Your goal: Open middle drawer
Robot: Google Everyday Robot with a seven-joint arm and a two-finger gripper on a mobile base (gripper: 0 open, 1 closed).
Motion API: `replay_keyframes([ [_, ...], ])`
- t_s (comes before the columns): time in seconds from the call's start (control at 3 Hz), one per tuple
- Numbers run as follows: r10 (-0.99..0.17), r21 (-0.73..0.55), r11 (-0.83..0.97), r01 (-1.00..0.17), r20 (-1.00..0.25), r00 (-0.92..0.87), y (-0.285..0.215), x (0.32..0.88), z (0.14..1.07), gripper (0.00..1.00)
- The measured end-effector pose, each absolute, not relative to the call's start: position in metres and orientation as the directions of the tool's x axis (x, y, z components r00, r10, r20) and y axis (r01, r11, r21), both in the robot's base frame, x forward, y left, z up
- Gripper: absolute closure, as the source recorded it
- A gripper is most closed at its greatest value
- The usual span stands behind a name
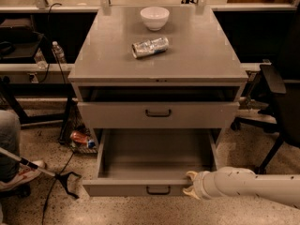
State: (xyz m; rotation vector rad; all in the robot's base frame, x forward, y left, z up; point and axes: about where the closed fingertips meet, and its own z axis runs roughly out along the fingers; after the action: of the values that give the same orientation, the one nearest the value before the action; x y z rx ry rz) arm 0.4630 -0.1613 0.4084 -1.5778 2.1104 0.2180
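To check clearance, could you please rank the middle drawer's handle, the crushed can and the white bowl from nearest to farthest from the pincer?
The pincer is at the middle drawer front.
1. drawer handle: beside it, low.
2. can: middle of cabinet top.
3. bowl: back of cabinet top.

Tallies one white bowl [154, 18], one crushed can [150, 47], one top drawer [112, 115], one middle drawer [117, 188], one gripper [189, 183] at its front edge.
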Motion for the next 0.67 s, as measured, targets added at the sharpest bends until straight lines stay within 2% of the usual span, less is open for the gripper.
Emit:
replay_keyframes([
  [0.67, -0.856, -0.161, 0.318, -0.934, -0.473, -0.210, -0.1613, 0.4630, 0.4085, 1.00],
])
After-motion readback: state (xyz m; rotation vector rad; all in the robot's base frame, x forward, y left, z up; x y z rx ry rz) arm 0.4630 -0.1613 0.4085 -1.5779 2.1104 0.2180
